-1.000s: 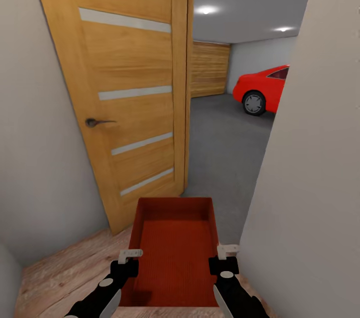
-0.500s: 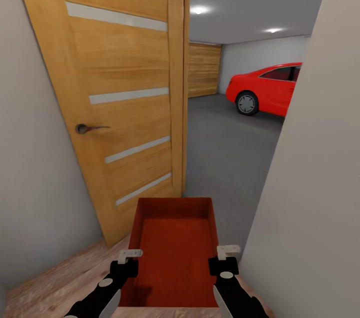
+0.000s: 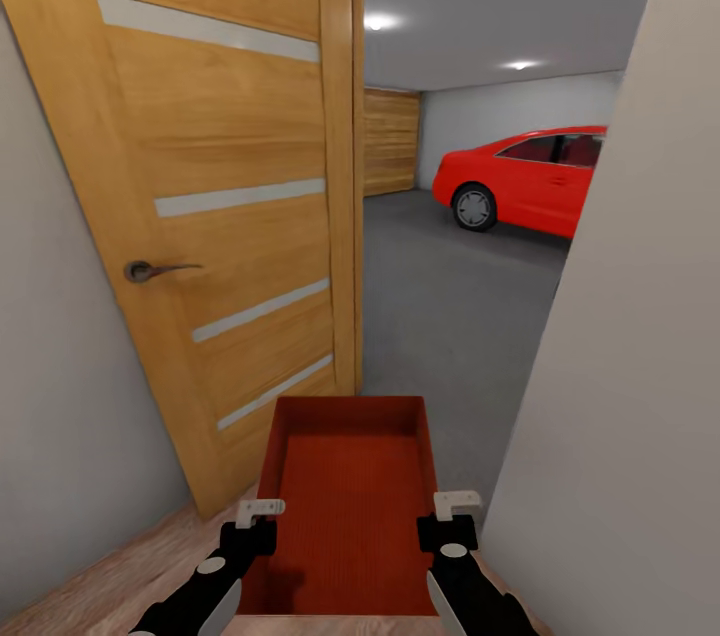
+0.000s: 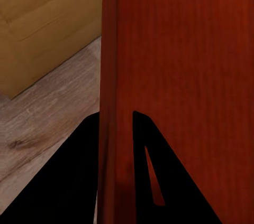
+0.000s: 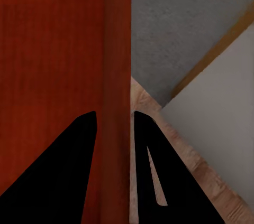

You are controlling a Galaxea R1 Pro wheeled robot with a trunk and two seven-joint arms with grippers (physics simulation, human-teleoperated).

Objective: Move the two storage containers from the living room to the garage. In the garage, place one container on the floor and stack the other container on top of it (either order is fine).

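1. The storage container (image 3: 345, 506) is carried level in front of the robot, over the wood-plank floor (image 3: 120, 576) at the threshold of the garage.
2. The left gripper (image 3: 260, 513) has its jaws clamped on the container's left wall; the left wrist view shows one finger on each side of that wall (image 4: 108, 129).
3. The right gripper (image 3: 457, 506) has its jaws clamped on the right wall (image 5: 116, 102) in the same manner.
4. Ahead lie the grey concrete floor (image 3: 450, 296) and a red car (image 3: 530, 178).
5. Recommended: drive straight through the gap between the open wooden door (image 3: 220, 206) and the white wall (image 3: 620, 366); keep both arms level and evenly spaced.
6. The container's near edge is visible in the head view. Its underside is hidden.
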